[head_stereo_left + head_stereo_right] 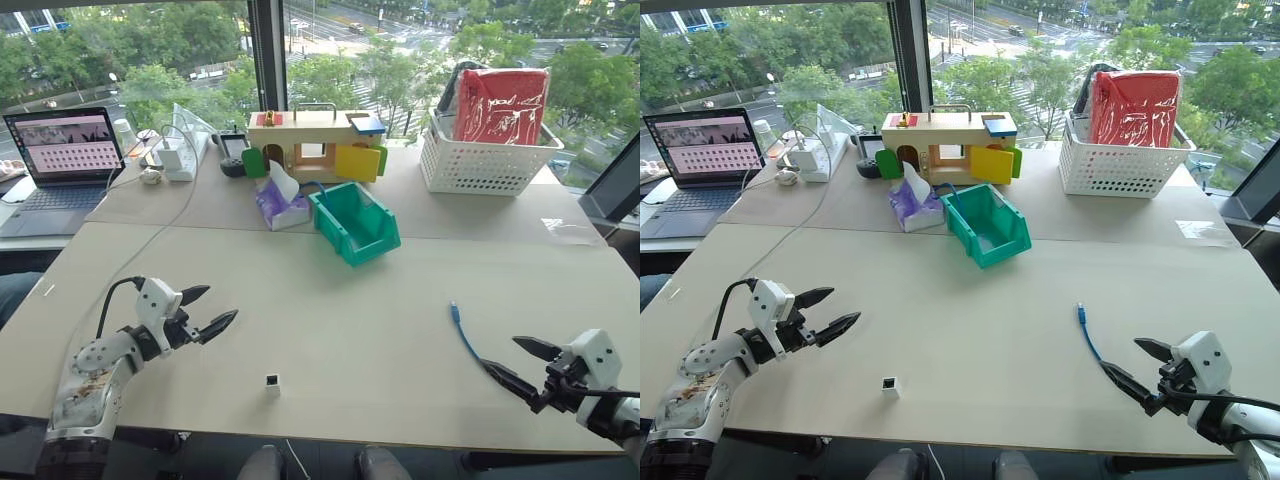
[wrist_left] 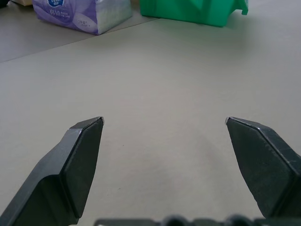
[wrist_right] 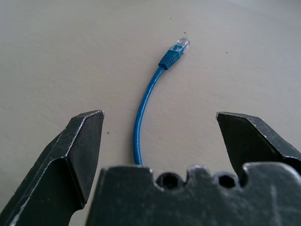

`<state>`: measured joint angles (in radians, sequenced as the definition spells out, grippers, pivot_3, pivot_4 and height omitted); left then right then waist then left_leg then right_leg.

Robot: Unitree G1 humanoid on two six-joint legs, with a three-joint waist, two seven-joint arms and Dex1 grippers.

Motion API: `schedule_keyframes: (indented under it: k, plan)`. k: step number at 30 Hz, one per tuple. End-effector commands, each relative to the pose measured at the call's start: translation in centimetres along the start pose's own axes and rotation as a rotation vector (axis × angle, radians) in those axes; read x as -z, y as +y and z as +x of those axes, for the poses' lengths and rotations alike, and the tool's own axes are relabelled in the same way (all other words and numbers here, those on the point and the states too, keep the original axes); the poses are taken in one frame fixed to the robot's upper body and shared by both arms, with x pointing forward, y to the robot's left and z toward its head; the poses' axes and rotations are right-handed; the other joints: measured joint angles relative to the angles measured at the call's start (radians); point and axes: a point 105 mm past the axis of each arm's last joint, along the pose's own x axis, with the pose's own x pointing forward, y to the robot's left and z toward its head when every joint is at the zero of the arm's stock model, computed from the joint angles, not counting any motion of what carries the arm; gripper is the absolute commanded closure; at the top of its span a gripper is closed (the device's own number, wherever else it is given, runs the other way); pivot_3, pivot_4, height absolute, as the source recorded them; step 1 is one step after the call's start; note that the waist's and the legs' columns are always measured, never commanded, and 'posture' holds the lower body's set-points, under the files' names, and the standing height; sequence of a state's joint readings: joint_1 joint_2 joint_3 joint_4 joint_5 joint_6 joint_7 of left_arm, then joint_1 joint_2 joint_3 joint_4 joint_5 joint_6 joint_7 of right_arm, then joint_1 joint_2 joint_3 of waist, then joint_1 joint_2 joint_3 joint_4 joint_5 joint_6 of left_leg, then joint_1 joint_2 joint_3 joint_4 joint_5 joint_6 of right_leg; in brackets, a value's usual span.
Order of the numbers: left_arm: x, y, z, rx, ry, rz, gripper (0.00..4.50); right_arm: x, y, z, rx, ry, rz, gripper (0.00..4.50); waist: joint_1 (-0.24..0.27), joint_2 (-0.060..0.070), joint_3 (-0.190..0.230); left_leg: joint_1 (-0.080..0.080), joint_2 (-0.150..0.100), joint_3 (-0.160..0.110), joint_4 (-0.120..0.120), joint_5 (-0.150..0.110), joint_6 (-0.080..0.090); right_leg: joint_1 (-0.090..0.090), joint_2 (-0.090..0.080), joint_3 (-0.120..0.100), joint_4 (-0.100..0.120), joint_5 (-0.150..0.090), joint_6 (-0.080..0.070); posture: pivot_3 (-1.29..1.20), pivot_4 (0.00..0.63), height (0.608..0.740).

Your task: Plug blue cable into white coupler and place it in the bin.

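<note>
While both arms hang low over the surface (image 1: 330, 300) in the left eye view, the left gripper (image 1: 208, 312) and the right gripper (image 1: 528, 362) stand wide open and hold nothing; the blue cable (image 1: 462, 333) lies flat just ahead of the right one, the white coupler (image 1: 272, 381) sits alone near the front edge between the arms, and the bin (image 1: 355, 225) waits farther back beside a tissue pack (image 1: 280, 203). From the left wrist view, the open fingers (image 2: 77, 165) frame bare surface, with the bin across it. From the right wrist view, the cable runs out from under the gripper, its plug (image 3: 175, 52) at the far end. No pickup has begun, by my reading; next, each gripper must lower and close on its small part
</note>
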<state>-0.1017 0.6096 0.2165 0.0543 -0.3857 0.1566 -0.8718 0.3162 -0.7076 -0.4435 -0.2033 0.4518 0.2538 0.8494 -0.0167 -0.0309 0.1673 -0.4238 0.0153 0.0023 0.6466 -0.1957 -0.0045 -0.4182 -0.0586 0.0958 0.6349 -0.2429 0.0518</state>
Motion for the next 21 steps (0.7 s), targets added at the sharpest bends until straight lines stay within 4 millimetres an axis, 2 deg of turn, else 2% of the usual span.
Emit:
schedule_keyframes:
  k: [1,4,7,10,14,17,21]
  plan:
    - [-1.8,0.7,0.4,0.032,-0.048,0.021,0.00,-2.3,0.5,0.4,-0.035,-0.049,-0.052,0.07,0.000,0.000,0.000,0.000,0.000,0.000,0.000,0.000,0.000,0.000,0.000,0.000,0.000,0.000,0.000,0.00,0.150,0.715]
    - [-4.6,1.0,0.9,0.121,-0.120,0.033,0.00,-4.3,1.8,1.4,-0.130,-0.037,-0.076,0.07,-0.002,0.000,0.000,-0.001,0.000,0.000,0.005,0.000,0.000,-0.002,0.001,0.000,0.007,-0.001,0.000,0.00,0.150,0.715]
    - [-6.1,-0.1,1.1,0.229,-0.143,0.054,0.00,-4.0,2.1,1.8,-0.146,0.041,-0.067,0.07,-0.003,0.000,0.000,0.000,0.001,-0.001,0.011,0.000,0.000,0.000,0.002,0.000,0.011,-0.002,0.003,0.00,0.150,0.715]
    - [-7.7,-1.8,1.3,0.372,-0.147,0.059,0.00,-3.9,1.4,2.9,-0.089,0.075,-0.052,0.07,-0.003,-0.001,0.000,-0.001,0.001,-0.001,0.012,0.000,0.000,0.000,0.002,0.000,0.010,-0.002,0.003,0.00,0.150,0.715]
    - [-8.7,-3.4,1.7,0.477,-0.129,0.080,0.00,-3.4,0.5,4.1,-0.033,0.126,0.012,0.07,-0.002,-0.001,0.000,-0.002,0.001,-0.001,0.013,0.000,0.000,0.000,0.002,0.000,0.011,-0.002,0.003,0.00,0.150,0.715]
    - [-9.4,-4.2,2.2,0.524,-0.133,0.100,0.00,-2.9,-0.5,6.0,0.052,0.134,0.051,0.07,-0.003,-0.001,0.000,-0.001,0.001,-0.001,0.013,0.000,0.000,0.000,0.002,0.000,0.011,-0.002,0.003,0.00,0.150,0.715]
    - [-9.4,-4.3,2.5,0.523,-0.146,0.113,0.00,-2.0,-0.7,8.0,0.114,0.150,0.077,0.07,-0.006,-0.001,0.000,-0.002,0.001,-0.001,0.013,0.000,0.000,-0.001,0.002,0.000,0.012,-0.002,0.003,0.00,0.150,0.715]
